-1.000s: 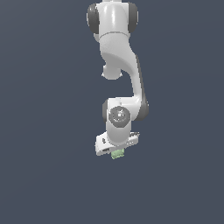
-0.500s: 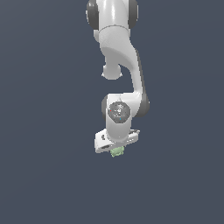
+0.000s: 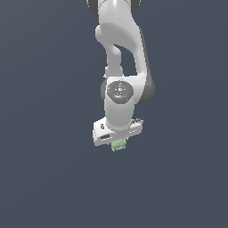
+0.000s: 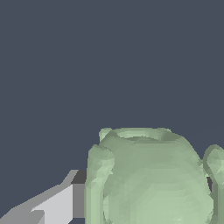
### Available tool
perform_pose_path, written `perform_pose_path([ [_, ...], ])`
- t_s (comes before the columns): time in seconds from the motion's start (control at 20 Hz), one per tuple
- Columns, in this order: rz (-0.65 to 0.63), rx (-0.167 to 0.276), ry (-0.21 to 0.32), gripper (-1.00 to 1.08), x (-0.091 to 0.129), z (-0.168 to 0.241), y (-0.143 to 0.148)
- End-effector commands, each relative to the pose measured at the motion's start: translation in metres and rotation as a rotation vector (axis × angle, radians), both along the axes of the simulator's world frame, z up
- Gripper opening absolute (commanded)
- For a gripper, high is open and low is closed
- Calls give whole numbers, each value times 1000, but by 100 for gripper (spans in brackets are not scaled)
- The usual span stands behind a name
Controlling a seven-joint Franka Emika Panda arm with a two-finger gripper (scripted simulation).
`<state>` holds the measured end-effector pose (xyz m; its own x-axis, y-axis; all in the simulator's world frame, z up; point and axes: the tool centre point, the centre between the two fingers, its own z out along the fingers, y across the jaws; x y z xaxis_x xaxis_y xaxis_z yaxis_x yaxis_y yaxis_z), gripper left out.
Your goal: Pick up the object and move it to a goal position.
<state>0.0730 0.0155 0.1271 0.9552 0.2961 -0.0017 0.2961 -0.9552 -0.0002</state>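
Observation:
The object is a small pale green blocky lump, peeking out just below the white gripper in the exterior view. The gripper is shut on it and holds it up in the air, with the arm reaching down from above. In the wrist view the object fills much of the picture, with a round raised rim on its face. One grey-white finger presses against its side. The other finger is hidden behind the object.
Only a plain dark grey-blue background shows around the arm in both views. No goal marker is visible.
The arm has carried the gripper and the green object a little higher in the exterior view. The grip on the object is unchanged.

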Motion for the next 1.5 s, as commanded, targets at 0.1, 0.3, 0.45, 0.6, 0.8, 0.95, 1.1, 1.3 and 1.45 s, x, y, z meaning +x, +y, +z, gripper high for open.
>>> perform_pose_path([
  [0.1, 0, 0, -1, -100, -12, 51, -4],
  [0.3, 0, 0, -1, -100, -23, 98, -8],
  [0.45, 0, 0, -1, -100, -31, 133, -12],
  [0.6, 0, 0, -1, -100, -38, 169, -15],
  [0.8, 0, 0, -2, -100, -49, 215, -18],
  [0.95, 0, 0, -2, -100, -56, 250, -21],
  [1.1, 0, 0, -2, -100, -62, 283, -24],
  [1.3, 0, 0, -2, -100, -69, 321, -28],
  [1.45, 0, 0, -2, -100, -72, 342, -29],
])
